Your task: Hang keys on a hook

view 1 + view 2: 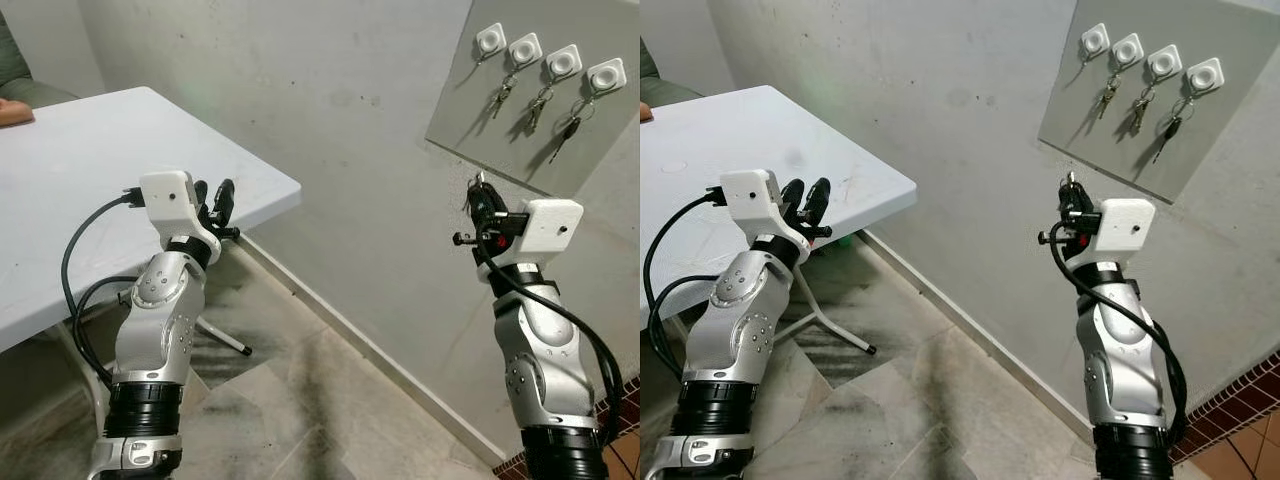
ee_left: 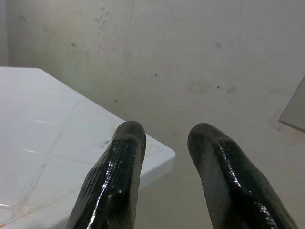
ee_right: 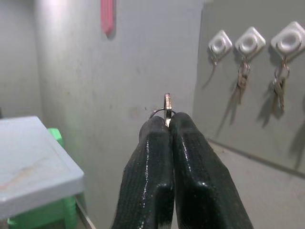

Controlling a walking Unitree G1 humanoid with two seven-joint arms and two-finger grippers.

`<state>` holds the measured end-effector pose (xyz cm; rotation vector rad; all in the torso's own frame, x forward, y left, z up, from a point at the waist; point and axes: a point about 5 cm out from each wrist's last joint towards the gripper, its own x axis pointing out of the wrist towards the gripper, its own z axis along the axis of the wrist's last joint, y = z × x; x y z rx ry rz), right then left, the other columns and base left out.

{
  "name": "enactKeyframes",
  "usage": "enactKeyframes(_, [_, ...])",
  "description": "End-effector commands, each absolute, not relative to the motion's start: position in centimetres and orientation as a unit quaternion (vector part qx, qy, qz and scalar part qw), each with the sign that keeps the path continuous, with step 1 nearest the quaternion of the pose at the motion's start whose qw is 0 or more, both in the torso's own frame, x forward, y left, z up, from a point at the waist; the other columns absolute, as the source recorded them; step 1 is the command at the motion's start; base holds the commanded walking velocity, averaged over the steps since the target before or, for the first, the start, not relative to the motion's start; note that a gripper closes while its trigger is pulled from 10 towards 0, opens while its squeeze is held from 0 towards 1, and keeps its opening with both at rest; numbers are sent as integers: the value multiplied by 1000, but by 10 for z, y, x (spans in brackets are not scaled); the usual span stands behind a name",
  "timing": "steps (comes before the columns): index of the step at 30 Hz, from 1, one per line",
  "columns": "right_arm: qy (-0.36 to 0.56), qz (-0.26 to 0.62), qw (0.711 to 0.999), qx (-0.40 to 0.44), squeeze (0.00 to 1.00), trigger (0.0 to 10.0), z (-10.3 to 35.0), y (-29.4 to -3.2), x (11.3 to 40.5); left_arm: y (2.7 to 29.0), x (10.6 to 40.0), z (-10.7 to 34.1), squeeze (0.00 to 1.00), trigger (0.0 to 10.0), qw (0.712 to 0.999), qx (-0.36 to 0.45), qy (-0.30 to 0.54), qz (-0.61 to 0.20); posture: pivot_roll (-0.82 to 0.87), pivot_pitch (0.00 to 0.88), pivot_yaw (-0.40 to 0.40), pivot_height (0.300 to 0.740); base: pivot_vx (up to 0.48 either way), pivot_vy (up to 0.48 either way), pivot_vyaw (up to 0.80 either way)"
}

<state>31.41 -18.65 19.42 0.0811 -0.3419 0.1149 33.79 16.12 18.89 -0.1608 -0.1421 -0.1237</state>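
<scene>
Right pincer [image 3: 167, 125] clenched on a key with its ring [image 3: 166, 109], raised below the grey wall board [image 1: 600, 140] carrying four white hooks [image 1: 564, 62], keys hanging there already. Left pincer [image 2: 164, 143] released, fingers apart, beside the white worktop's corner [image 1: 285, 185].

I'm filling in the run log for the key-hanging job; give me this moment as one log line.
right gripper: shut on keys, raised below hook board | leftmost hook: bare, other three hold keys | left gripper: open, by white table
</scene>
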Motion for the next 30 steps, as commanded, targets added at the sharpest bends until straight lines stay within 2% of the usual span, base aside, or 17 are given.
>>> enactKeyframes(1, [-189,61,979,42,0,10000,207,-189,316,154,338,202,0,10000,990,-68,-96,-81,134,0,-83,740,0,0,0])
enactKeyframes(13, [-189,84,977,52,0,10000,205,-176,315,141,332,201,0,10000,983,-71,-90,-145,138,0,-80,740,0,0,0])
enactKeyframes(24, [-179,88,978,56,0,10000,199,-173,312,136,328,198,0,10000,981,-73,-85,-161,137,0,-77,740,0,0,0])
enactKeyframes(30, [-177,94,978,59,0,10000,198,-170,311,136,327,198,0,10000,980,-73,-84,-163,141,0,-80,740,272,0,0])
